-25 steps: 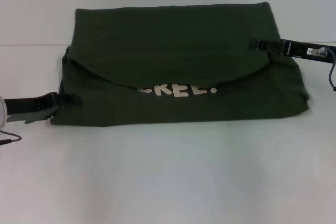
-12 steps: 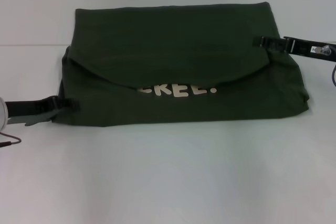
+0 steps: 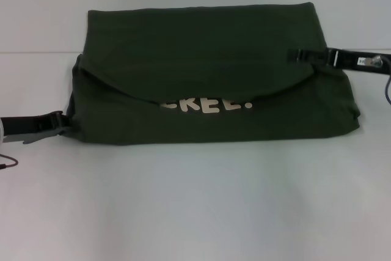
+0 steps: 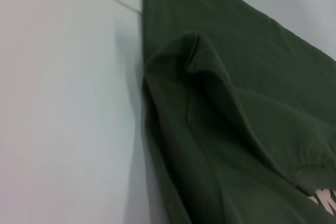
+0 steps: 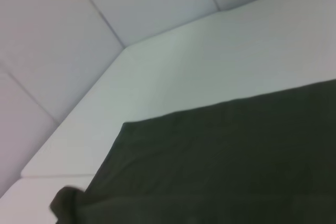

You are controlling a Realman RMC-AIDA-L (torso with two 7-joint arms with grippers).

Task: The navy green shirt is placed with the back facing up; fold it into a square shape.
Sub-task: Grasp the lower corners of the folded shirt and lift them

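The navy green shirt (image 3: 201, 71) lies folded into a wide band on the white table, with a curved flap over its front. White lettering (image 3: 208, 105) peeks out below that flap. My left gripper (image 3: 63, 120) is low at the shirt's near left edge, touching the cloth. My right gripper (image 3: 297, 55) reaches in from the right and rests over the shirt's far right part. The left wrist view shows a puckered fold of the shirt (image 4: 236, 103) beside bare table. In the right wrist view, the shirt (image 5: 236, 166) has a flat straight edge.
White table (image 3: 195, 206) stretches in front of the shirt and on both sides. A pale panelled wall (image 5: 79, 24) rises behind the table. A thin cable (image 3: 386, 84) hangs from the right arm, and another cable (image 3: 7, 164) trails by the left arm.
My left gripper has started closing at the shirt's left edge, and that near left corner has drawn in. My right gripper has shifted slightly farther in over the shirt.
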